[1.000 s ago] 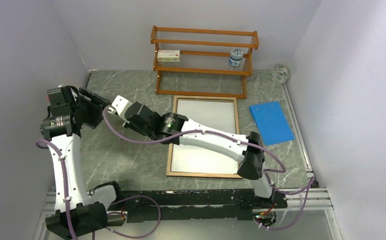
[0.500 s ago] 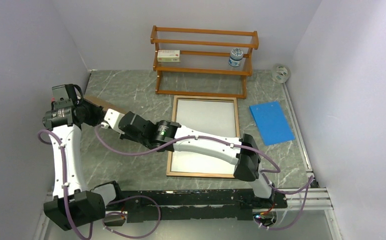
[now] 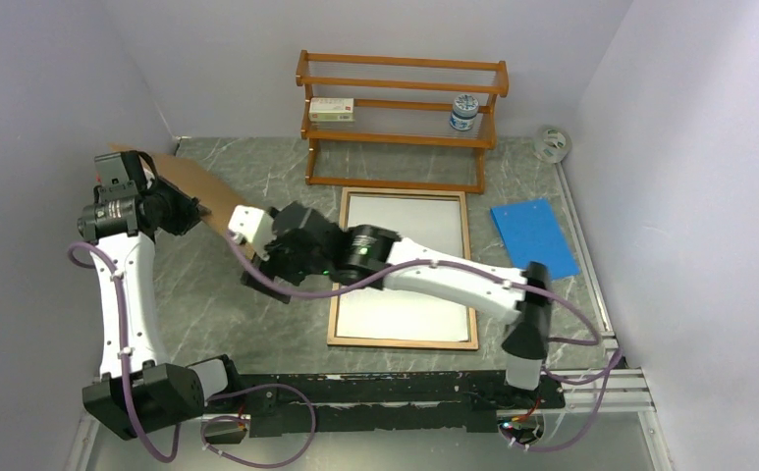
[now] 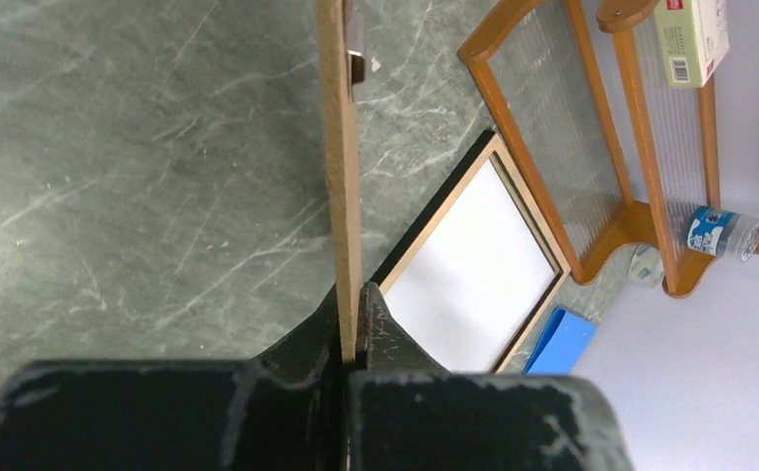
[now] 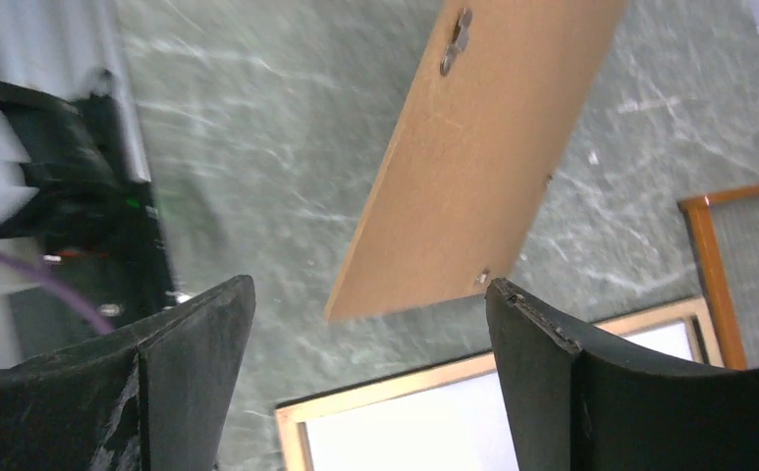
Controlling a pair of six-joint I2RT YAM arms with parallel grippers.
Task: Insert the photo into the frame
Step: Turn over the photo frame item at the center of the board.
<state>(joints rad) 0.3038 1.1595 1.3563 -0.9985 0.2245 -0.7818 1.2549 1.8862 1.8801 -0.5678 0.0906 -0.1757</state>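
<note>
you have the frame (image 3: 405, 191) flat at mid table (image 3: 257, 324), brown back off, the photo (image 3: 409, 231) lying white side up inside it. the board (image 3: 193, 182) hangs tilted over the left side, pinched tight in your left gripper (image 4: 351, 343). your right gripper (image 5: 367, 294) gapes wide at the board's free end, seemingly not touching.

We are seeing a grey-green marbled table (image 3: 208, 314), the frame (image 3: 405, 191) lying flat mid-table, a blue sheet (image 3: 534, 240) lying near its right, a wooden rack (image 3: 400, 137) standing at the far edge, a tape roll (image 3: 552, 143) sitting in the far right corner
</note>
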